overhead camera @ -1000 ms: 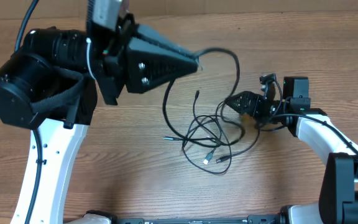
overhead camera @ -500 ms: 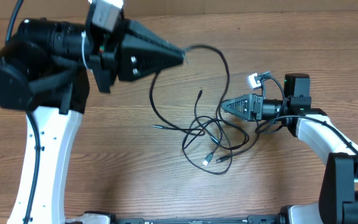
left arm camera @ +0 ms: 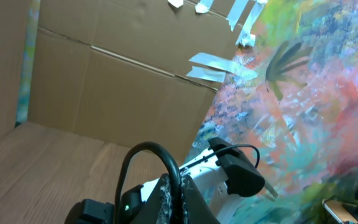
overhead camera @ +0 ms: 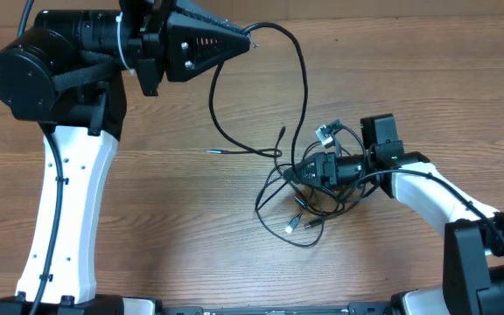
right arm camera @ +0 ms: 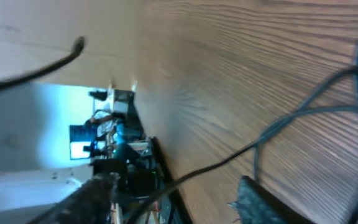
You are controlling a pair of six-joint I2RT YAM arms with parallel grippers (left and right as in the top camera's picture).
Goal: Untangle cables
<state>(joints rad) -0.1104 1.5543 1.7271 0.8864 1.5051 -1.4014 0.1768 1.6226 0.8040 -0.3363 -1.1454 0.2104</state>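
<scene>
The cables lie as a loose tangle of thin black cords on the wooden table, with small plug ends at the near side. One cord rises from the tangle in a tall arc. My left gripper holds it raised over the table's far side. In the left wrist view the left gripper is shut, with that cord pinched between its fingers. My right gripper is low at the tangle's upper edge. Its fingers stand apart, and a strand runs through the gap.
A loose plug end lies left of the tangle. A white tag sticks up from the right wrist. A cardboard wall and a painted sheet stand beyond the table.
The left gripper has drawn its cord down and toward the back, stretching the loop. The right gripper has moved left into the tangle, and its jaws have narrowed.
</scene>
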